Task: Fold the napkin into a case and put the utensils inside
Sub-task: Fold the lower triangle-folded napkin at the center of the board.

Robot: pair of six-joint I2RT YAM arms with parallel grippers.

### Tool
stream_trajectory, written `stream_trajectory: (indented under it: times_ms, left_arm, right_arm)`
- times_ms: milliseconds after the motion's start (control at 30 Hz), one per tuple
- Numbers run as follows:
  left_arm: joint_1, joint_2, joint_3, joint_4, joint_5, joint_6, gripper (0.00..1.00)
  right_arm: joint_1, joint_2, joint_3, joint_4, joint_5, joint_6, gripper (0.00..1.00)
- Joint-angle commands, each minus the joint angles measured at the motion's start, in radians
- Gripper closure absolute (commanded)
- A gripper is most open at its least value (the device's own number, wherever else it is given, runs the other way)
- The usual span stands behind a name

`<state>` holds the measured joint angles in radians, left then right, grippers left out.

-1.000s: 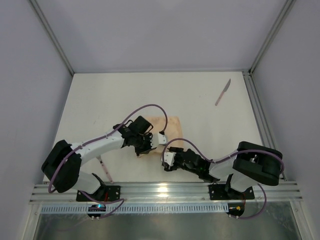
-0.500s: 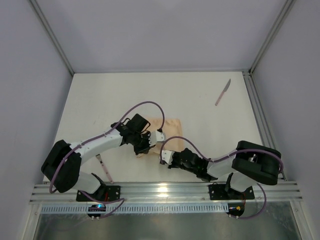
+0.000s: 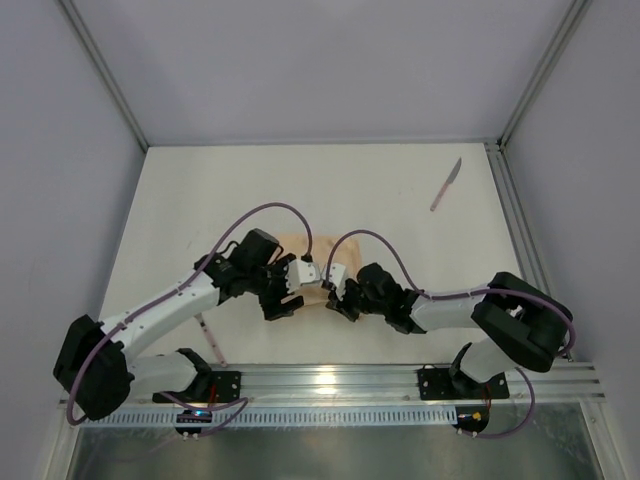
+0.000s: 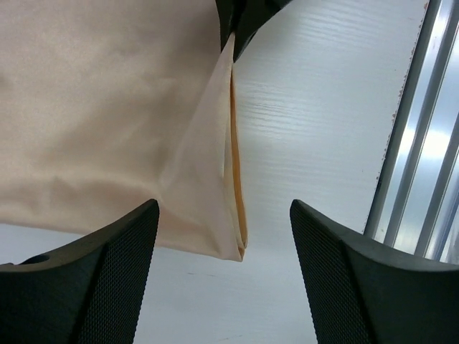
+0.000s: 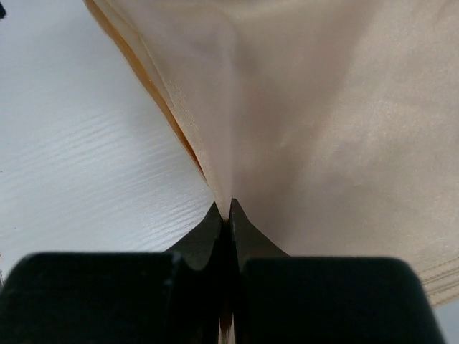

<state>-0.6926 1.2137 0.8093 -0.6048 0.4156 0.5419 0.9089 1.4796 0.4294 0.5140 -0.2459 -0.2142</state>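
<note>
while my right gripper pinches the part-folded napkin and my left gripper gapes empty, i've no case yet, with knife and fork still outside.

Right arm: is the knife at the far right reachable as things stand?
Probably not yet. The right tool is shut on a pinched fold of the napkin, so it would have to let go first. The knife itself lies alone on the table, with nothing blocking the way.
</note>
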Motion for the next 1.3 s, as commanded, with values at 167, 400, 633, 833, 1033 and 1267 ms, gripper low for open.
stream_trajectory:
  times_ms: [167,400,633,833,1033,1267]
  left_arm:
    - [-0.001,-0.111,-0.090,0.082,-0.012,-0.036,0.16]
    - [-0.056,-0.131,-0.203,0.281,-0.201,-0.004,0.01]
    - [-0.102,-0.089,-0.305,0.459,-0.350,0.056,0.08]
    - [-0.113,-0.009,-0.334,0.533,-0.477,0.038,0.43]
    - [-0.108,-0.144,-0.343,0.447,-0.462,0.032,0.70]
    - [-0.081,-0.180,-0.334,0.376,-0.469,0.033,0.78]
  right_arm:
    - [-0.065,0.047,0.114,-0.095,-0.180,0.167,0.96]
    - [-0.136,0.073,0.134,-0.100,-0.266,0.251,0.96]
    - [-0.137,0.090,0.147,-0.103,-0.300,0.263,0.96]
    - [-0.137,0.087,0.172,-0.158,-0.311,0.240,0.96]
    - [-0.140,0.076,0.180,-0.227,-0.320,0.220,0.96]
    - [-0.145,0.073,0.232,-0.336,-0.369,0.187,0.96]
